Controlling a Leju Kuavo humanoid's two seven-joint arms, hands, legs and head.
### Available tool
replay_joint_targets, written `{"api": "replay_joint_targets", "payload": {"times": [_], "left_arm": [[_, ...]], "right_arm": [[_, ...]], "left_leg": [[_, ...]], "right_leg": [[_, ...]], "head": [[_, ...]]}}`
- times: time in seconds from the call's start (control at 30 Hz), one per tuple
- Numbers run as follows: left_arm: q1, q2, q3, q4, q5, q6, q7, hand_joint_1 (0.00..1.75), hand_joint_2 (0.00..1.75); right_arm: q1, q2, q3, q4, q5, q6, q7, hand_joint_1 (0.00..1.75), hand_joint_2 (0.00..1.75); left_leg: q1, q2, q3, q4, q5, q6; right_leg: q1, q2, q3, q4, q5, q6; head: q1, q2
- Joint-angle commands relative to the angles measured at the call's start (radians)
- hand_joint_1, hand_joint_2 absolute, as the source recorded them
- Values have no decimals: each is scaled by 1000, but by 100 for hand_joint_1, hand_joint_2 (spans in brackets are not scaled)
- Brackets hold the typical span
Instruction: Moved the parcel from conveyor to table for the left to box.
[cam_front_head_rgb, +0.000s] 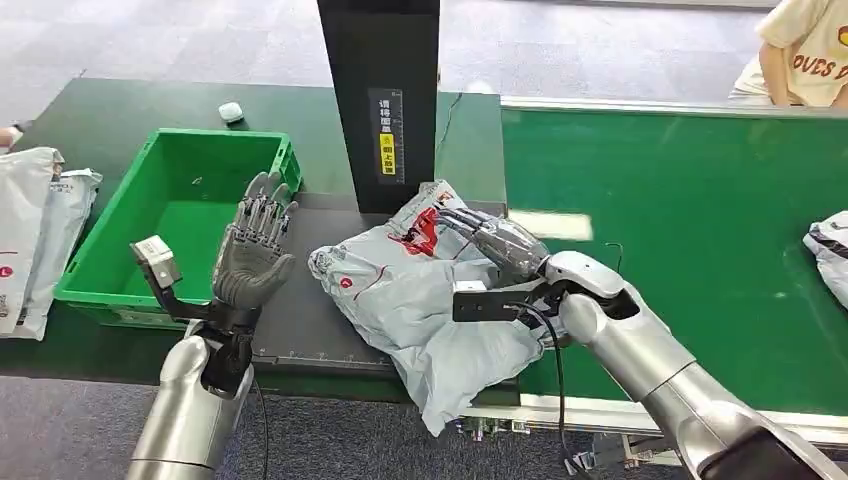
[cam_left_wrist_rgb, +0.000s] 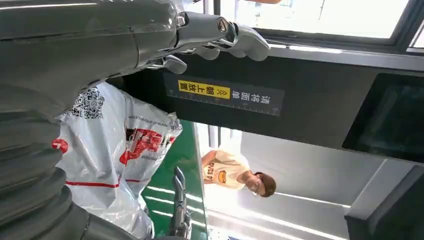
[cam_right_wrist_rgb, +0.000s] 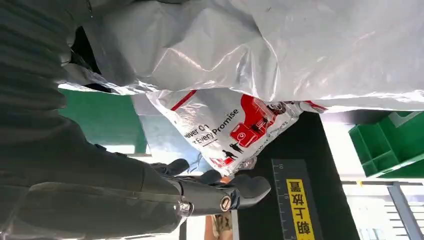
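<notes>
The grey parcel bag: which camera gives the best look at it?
The head view: the whole parcel lies on the dark table under the right hand. The left wrist view shows its printed end; the right wrist view shows crumpled plastic up close.

Parcel (cam_front_head_rgb: 405, 290): light grey, red print, red stripe. Bin (cam_front_head_rgb: 135, 240) left of it: bright green. Belt (cam_front_head_rgb: 690, 250) to its right: green. Post (cam_front_head_rgb: 385, 90) behind: black with yellow label.

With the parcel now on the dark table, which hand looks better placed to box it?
The left. The left hand hovers empty between the green box and the grey parcel. The right hand rests on the parcel's far side, away from the box.
</notes>
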Motion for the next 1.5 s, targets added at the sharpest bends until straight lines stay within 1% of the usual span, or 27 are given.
{"api": "replay_joint_targets", "payload": {"times": [0.03, 0.2, 0.23, 0.4, 0.43, 0.63, 0.67, 0.83, 0.93, 1.03, 1.13, 1.2, 1.23, 1.33, 1.37, 1.43, 1.47, 1.5], "left_arm": [[-21, 14, -19, 17, -1, 0, 1, 0, 175], [-21, 14, -19, 17, -1, 0, 1, 0, 175], [-21, 14, -19, 17, -1, 0, 1, 0, 175], [-21, 14, -19, 17, -1, 0, 1, 0, 175], [-21, 14, -19, 17, -1, 0, 1, 0, 175], [-21, 14, -19, 17, -1, 0, 1, 0, 175], [-21, 14, -19, 17, -1, 0, 1, 0, 175], [-21, 14, -19, 17, -1, 0, 1, 0, 175], [-21, 14, -19, 17, -1, 0, 1, 0, 175], [-21, 14, -19, 17, -1, 0, 1, 0, 175], [-21, 14, -19, 17, -1, 0, 1, 0, 175], [-21, 14, -19, 17, -1, 0, 1, 0, 175], [-21, 14, -19, 17, -1, 0, 1, 0, 175], [-21, 14, -19, 17, -1, 0, 1, 0, 175], [-21, 14, -19, 17, -1, 0, 1, 0, 175], [-21, 14, -19, 17, -1, 0, 1, 0, 175], [-21, 14, -19, 17, -1, 0, 1, 0, 175], [-21, 14, -19, 17, -1, 0, 1, 0, 175]], "right_arm": [[-22, -11, 22, 3, 2, 1, -1, 0, 175], [-22, -11, 22, 3, 2, 1, -1, 0, 175], [-22, -11, 22, 3, 2, 1, -1, 0, 175], [-22, -11, 22, 3, 2, 1, -1, 0, 175], [-22, -11, 22, 3, 2, 1, -1, 0, 175], [-22, -11, 22, 3, 2, 1, -1, 0, 175], [-22, -11, 22, 3, 2, 1, -1, 0, 175], [-22, -11, 22, 3, 2, 1, -1, 0, 175], [-22, -11, 22, 3, 2, 1, -1, 0, 175], [-22, -11, 22, 3, 2, 1, -1, 0, 175], [-22, -11, 22, 3, 2, 1, -1, 0, 175], [-22, -11, 22, 3, 2, 1, -1, 0, 175], [-22, -11, 22, 3, 2, 1, -1, 0, 175], [-22, -11, 22, 3, 2, 1, -1, 0, 175], [-22, -11, 22, 3, 2, 1, -1, 0, 175], [-22, -11, 22, 3, 2, 1, -1, 0, 175], [-22, -11, 22, 3, 2, 1, -1, 0, 175], [-22, -11, 22, 3, 2, 1, -1, 0, 175]], "left_leg": [[0, 0, 4, -1, -1, 0], [0, 0, 1, -1, 0, 0], [0, 0, 3, -1, -1, 0], [0, 0, 2, -1, 0, 0], [0, 0, 4, -1, -1, 0], [0, 0, 1, 0, 0, 0], [0, 0, 3, -1, -1, 0], [0, 0, 1, 0, 0, 0], [0, 0, 4, -1, -1, 0], [0, 0, 1, 0, 0, 0], [0, 0, 4, -1, -1, 0], [0, 0, 1, -1, 0, 0], [0, 0, 3, -1, -1, 0], [0, 0, 1, -1, 0, 0], [0, 0, 3, -1, -1, 0], [0, 0, 1, -1, 0, 0], [0, 0, 3, -1, -1, 0], [0, 0, 2, -1, -1, 0]], "right_leg": [[0, 0, 3, -1, -1, -1], [0, 0, 1, -1, 0, -1], [0, 0, 3, -1, -1, -1], [0, 0, 2, -1, 0, -1], [0, 0, 4, -1, -1, -1], [0, 0, 1, 0, 0, 0], [0, 0, 3, -1, -1, -1], [0, 0, 1, 0, 0, -1], [0, 0, 4, -1, -1, -1], [0, 0, 1, 0, 0, 0], [0, 0, 4, -1, -1, -1], [0, 0, 1, -1, 0, -1], [0, 0, 3, -1, -1, -1], [0, 0, 1, 0, 0, -1], [0, 0, 3, -1, -1, -1], [0, 0, 1, -1, 0, -1], [0, 0, 3, -1, -1, -1], [0, 0, 2, -1, -1, -1]], "head": [[0, 0], [0, 0], [0, 0], [0, 0], [0, 0], [0, 0], [0, 0], [0, 0], [0, 0], [0, 0], [0, 0], [0, 0], [0, 0], [0, 0], [0, 0], [0, 0], [0, 0], [0, 0]]}}
